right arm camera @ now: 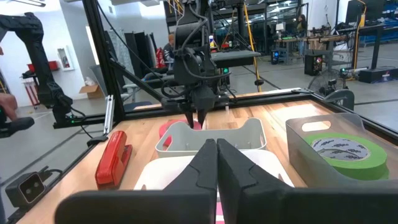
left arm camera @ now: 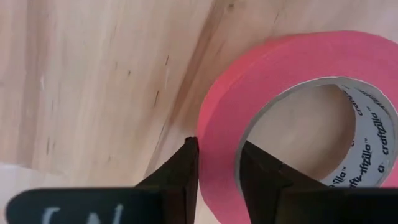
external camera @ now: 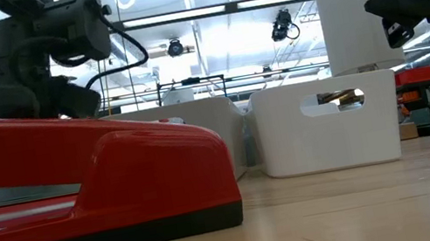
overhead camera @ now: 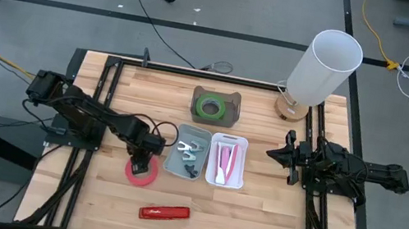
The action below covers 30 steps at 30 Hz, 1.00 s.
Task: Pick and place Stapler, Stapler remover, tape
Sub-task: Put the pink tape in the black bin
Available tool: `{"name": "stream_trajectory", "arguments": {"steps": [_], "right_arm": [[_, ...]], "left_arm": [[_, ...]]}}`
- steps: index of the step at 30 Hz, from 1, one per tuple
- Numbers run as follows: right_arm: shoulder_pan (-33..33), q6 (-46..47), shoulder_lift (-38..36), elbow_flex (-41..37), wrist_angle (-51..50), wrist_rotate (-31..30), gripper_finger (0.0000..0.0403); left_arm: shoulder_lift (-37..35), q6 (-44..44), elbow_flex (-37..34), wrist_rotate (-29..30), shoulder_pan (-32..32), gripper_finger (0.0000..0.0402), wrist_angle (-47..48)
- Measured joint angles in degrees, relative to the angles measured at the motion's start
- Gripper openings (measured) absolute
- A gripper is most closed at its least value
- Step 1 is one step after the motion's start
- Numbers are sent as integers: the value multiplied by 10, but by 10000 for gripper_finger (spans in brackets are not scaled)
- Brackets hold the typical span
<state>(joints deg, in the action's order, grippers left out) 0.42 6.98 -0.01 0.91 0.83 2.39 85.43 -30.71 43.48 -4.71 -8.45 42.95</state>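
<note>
So, quick rundown:

Around the left tool: a grey bin (overhead camera: pixel 186 154) sits just beside it, toward the right arm, with a metal stapler remover (overhead camera: pixel 188 155) inside; touching that bin is a white bin (overhead camera: pixel 225 176) holding something pink. Farther back, a darker grey bin (overhead camera: pixel 215 106) holds a roll of green tape (overhead camera: pixel 207 106), and a tall white cylinder lamp (overhead camera: pixel 325 66) stands at the back corner of the surface (overhead camera: pixel 253 222).

In the way: nothing sits between the left tool and the pink roll; the grey bin's wall is close by, though.

Pink tape (left arm camera: pixel 292 106): lies flat on the wood, right under the left tool (overhead camera: pixel 144 157). One finger (left arm camera: pixel 177 180) is outside the roll's wall, the other inside the hole, so the tool straddles the wall; can't tell if it's actually squeezing yet.

Stapler (overhead camera: pixel 165 212): red, glossy, lying on the surface nearer the front edge than the left tool, apart from it.

Right tool (right arm camera: pixel 216 163): fingers pressed together, holding nothing, hovering just beside the white bin's far side.

Textures: pale plank wood, smooth plastic bins, matte tape with a printed cardboard core.
</note>
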Motion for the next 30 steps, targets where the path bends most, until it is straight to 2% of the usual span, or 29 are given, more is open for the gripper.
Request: {"name": "stream_trajectory", "arguments": {"steps": [7,12,19,30], "right_arm": [[0,0,0,0,0,0,4],[0,0,0,0,0,0,4],[0,0,0,0,0,0,4],[0,0,0,0,0,0,4]], "left_arm": [[0,4,50,0,15,93,62],[0,38,107,2,35,98,127],[0,102,207,47,75,95,222],[0,206,300,108,174,94,216]]}}
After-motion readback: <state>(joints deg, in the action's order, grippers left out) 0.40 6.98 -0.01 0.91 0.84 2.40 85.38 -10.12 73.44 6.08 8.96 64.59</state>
